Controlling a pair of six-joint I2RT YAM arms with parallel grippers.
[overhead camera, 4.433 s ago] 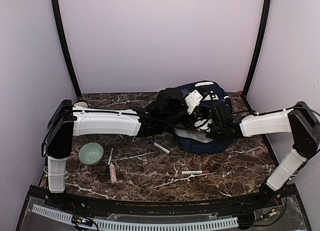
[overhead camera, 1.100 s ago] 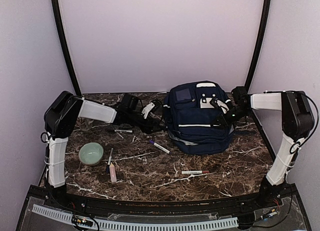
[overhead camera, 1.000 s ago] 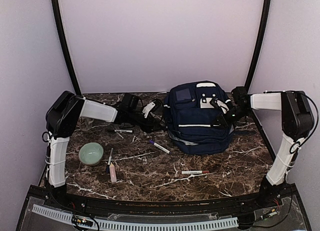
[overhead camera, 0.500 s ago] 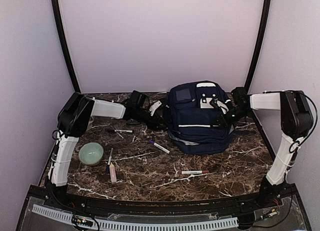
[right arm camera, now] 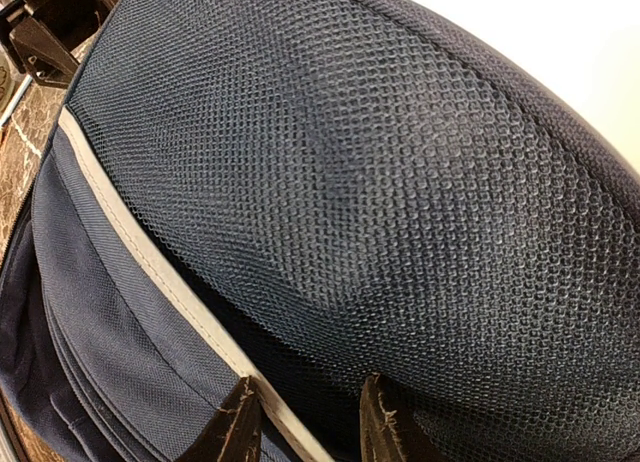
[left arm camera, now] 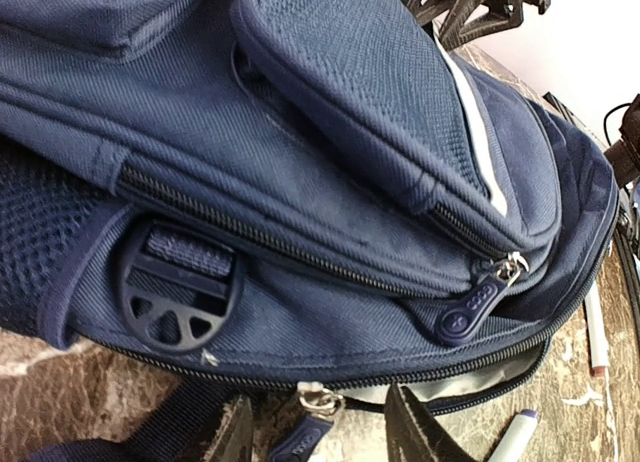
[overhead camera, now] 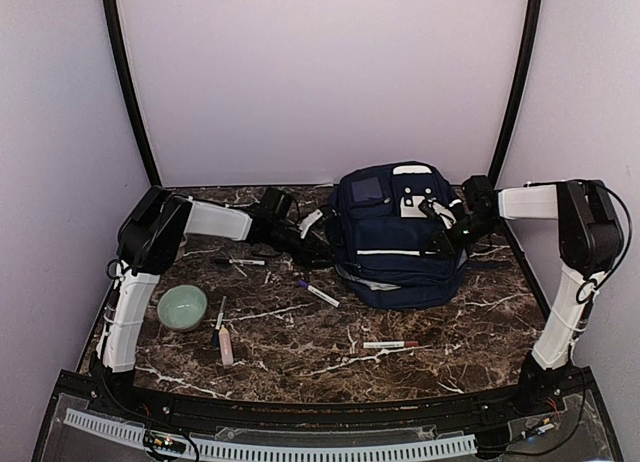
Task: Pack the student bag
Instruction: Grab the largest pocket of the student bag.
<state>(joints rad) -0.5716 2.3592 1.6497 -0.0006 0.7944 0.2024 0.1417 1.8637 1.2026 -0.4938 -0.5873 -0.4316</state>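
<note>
The student bag (overhead camera: 395, 247), navy with white stripes, stands at the back right of the marble table. My left gripper (overhead camera: 312, 225) is at the bag's lower left side. In the left wrist view its jaws (left arm camera: 325, 437) stand open on either side of a navy zipper pull (left arm camera: 312, 430) without pinching it. Just right of that pull the main zipper gapes and grey lining (left arm camera: 470, 384) shows. My right gripper (overhead camera: 447, 234) is on the bag's right side. In the right wrist view it (right arm camera: 310, 432) is open at the mesh side pocket (right arm camera: 400, 202), with a white stripe between its jaws.
A green bowl (overhead camera: 182, 307) sits at the left. A pink tube (overhead camera: 226, 345) and a thin tool (overhead camera: 218, 317) lie near it. Pens lie loose: one by the left arm (overhead camera: 246, 262), a purple-capped marker (overhead camera: 323, 295), and a red-tipped one (overhead camera: 390, 344). Walls close the back and sides.
The bag went from tipped and held between both arms to standing upright. My left gripper moved right to the bag's lower left zipper and its jaws narrowed slightly. The right gripper has stayed put.
</note>
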